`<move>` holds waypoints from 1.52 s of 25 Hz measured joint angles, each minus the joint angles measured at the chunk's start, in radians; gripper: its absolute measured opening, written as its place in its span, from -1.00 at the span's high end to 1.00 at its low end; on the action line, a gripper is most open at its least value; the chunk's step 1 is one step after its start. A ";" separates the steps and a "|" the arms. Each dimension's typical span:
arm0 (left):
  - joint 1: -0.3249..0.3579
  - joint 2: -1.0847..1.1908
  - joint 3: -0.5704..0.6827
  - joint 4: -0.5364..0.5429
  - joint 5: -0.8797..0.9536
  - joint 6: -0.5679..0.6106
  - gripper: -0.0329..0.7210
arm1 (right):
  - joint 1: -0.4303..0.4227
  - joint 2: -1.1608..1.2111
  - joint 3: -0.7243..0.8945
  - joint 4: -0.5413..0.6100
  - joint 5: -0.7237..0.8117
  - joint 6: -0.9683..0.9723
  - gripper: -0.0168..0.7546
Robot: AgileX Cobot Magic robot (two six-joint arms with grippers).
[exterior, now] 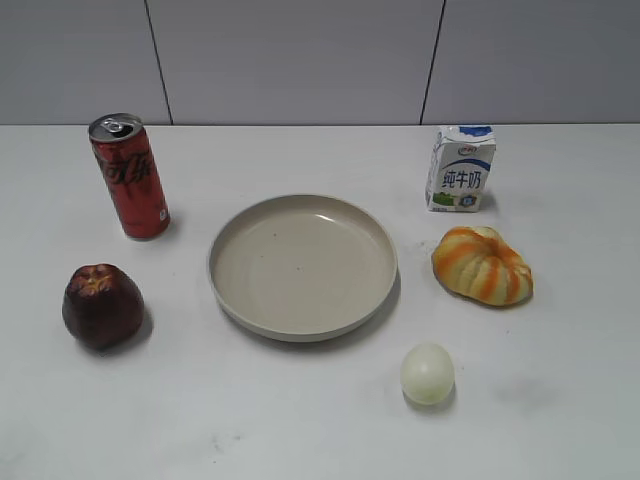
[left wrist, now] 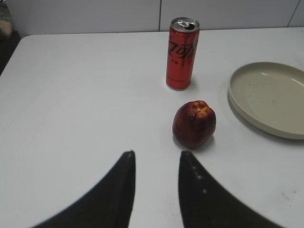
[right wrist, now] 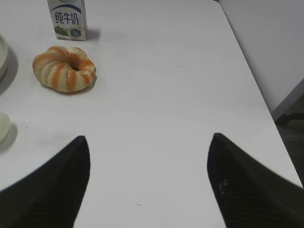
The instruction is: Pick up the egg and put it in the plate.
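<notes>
The pale cream egg point(exterior: 428, 373) lies on the white table in front of and right of the beige plate point(exterior: 230, 300). The plate is empty. In the right wrist view the egg point(right wrist: 4, 126) shows cut off at the left edge, and a sliver of the plate's rim point(right wrist: 2, 54) above it. The plate also shows in the left wrist view point(left wrist: 237, 102). My right gripper point(right wrist: 148, 142) is wide open and empty over bare table, right of the egg. My left gripper point(left wrist: 156, 156) is open and empty, well short of the apple. Neither gripper shows in the exterior view.
A dark red apple point(exterior: 102, 305) point(left wrist: 194, 123) lies left of the plate, a red can point(exterior: 130, 175) point(left wrist: 181, 53) behind it. A striped bread roll and a milk carton point(exterior: 461, 167) point(right wrist: 67, 19) stand right of the plate. The table's right edge point(right wrist: 266, 102) is close.
</notes>
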 joint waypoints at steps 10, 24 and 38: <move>0.000 0.000 0.000 0.000 0.000 0.000 0.31 | 0.000 0.000 0.000 0.000 0.000 0.001 -0.55; 0.000 0.000 0.000 0.000 0.000 0.000 0.31 | 0.000 0.089 -0.020 -0.015 -0.168 0.001 -0.55; 0.000 0.000 0.000 0.000 0.000 0.000 0.31 | 0.000 0.968 -0.157 0.122 -0.367 0.001 -0.53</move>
